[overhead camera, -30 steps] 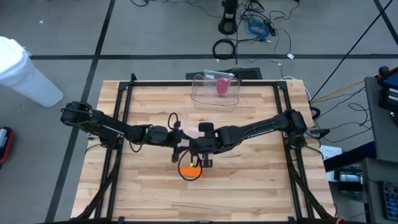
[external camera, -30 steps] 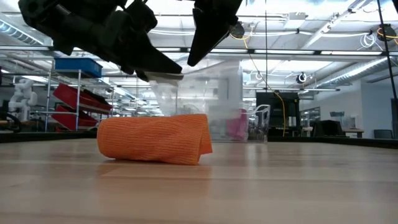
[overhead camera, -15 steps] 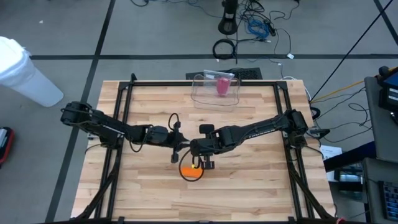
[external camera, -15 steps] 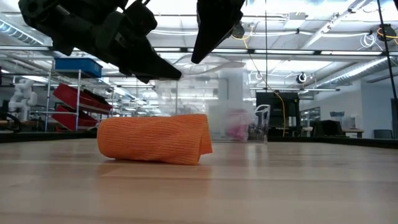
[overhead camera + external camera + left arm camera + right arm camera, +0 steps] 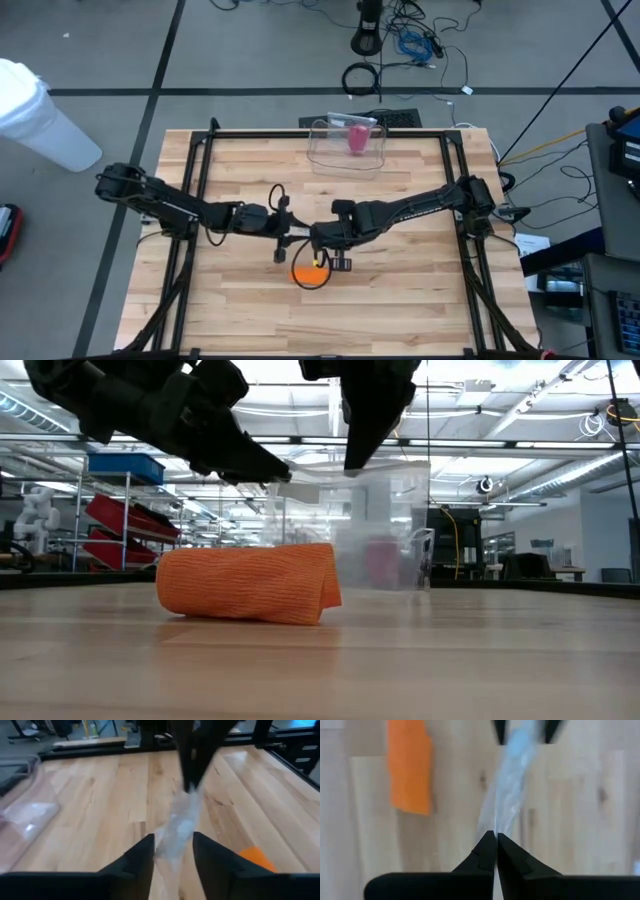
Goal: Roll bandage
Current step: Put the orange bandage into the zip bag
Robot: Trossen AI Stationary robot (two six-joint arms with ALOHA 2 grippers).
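Note:
An orange rolled bandage (image 5: 310, 274) lies on its side on the wooden table (image 5: 400, 300), near the middle; it also shows in the low view (image 5: 248, 582). Both grippers hang above it, clear of it. A twisted strip of clear plastic wrapper (image 5: 181, 817) runs between them. My right gripper (image 5: 496, 836) is shut on one end of the strip. The other end lies between the parted fingers of my left gripper (image 5: 172, 851). My left gripper has the wrapper's near end (image 5: 170, 840) lying between its two fingers, which point almost level toward the table's right. The plastic fills the gap; whether the fingers press on it I cannot tell. My right gripper pinches the wrapper's other end (image 5: 496, 827) between its two fingertips, coming steeply from above. The strip (image 5: 512, 780) runs from there to the left gripper, clear of the table.
A clear plastic box (image 5: 348, 142) with a pink thing inside stands at the table's far edge. Black frame rails (image 5: 190, 200) run along the table's left and right sides. There is bare wood in front of the bandage.
My right gripper has tipped to a steeper, more upright stand and its tips have shifted a little toward the table's right. The orange bandage has stayed where it was.

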